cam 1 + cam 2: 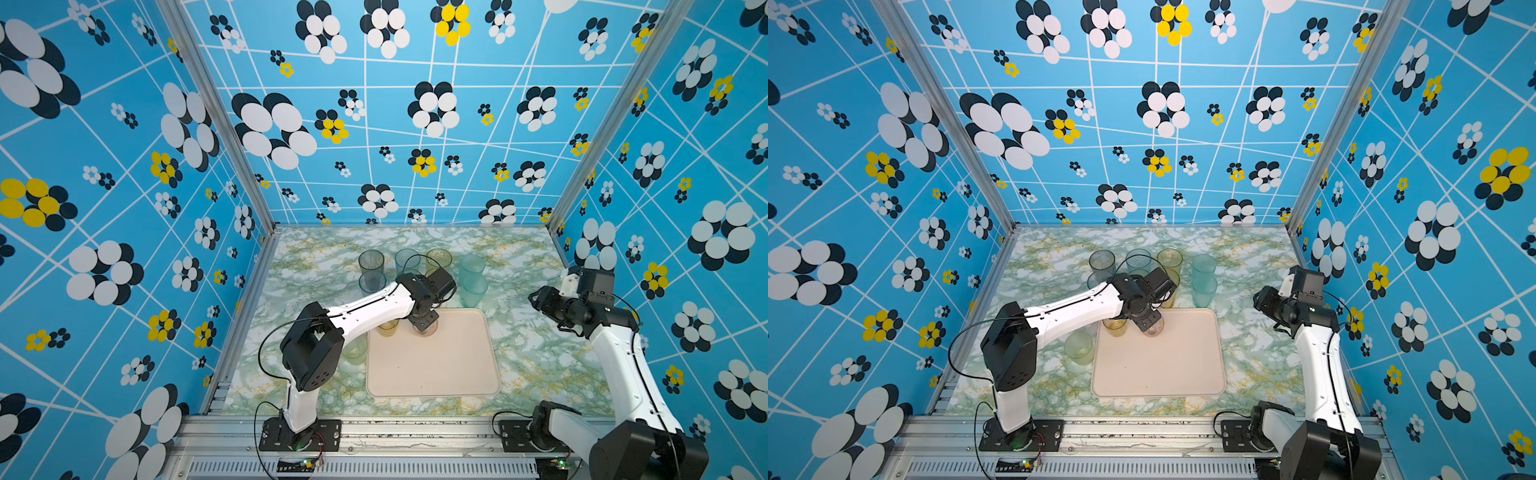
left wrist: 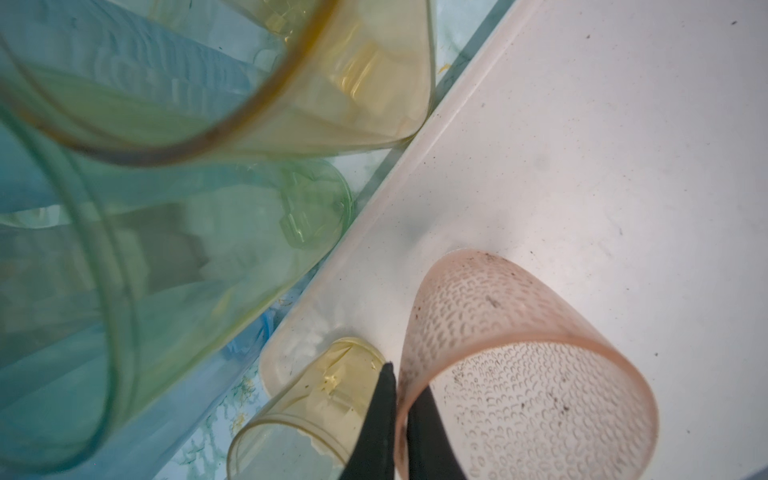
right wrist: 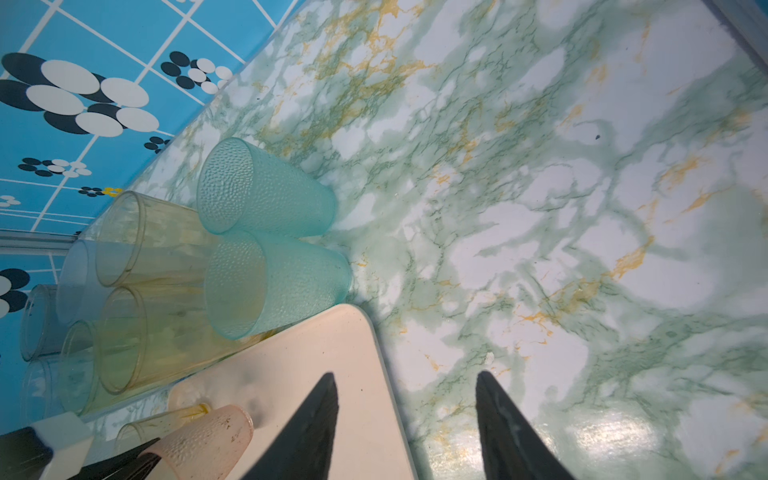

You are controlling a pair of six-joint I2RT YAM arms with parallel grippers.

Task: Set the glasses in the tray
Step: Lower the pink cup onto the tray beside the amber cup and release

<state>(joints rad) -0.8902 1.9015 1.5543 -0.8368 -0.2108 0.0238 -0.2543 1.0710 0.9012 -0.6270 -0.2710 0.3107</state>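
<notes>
The black fingers (image 2: 378,424) pinched the wall of the pink dimpled tumbler (image 2: 519,374), one outside and one inside its rim, and the tumbler hung tilted just above the cream tray (image 2: 582,145). A short amber tumbler (image 2: 316,399) stood just beside it in the tray's rounded corner. Outside the rim, a tall amber tumbler (image 2: 353,83) and a green tumbler (image 2: 249,232) stood close against the tray's edge.
</notes>
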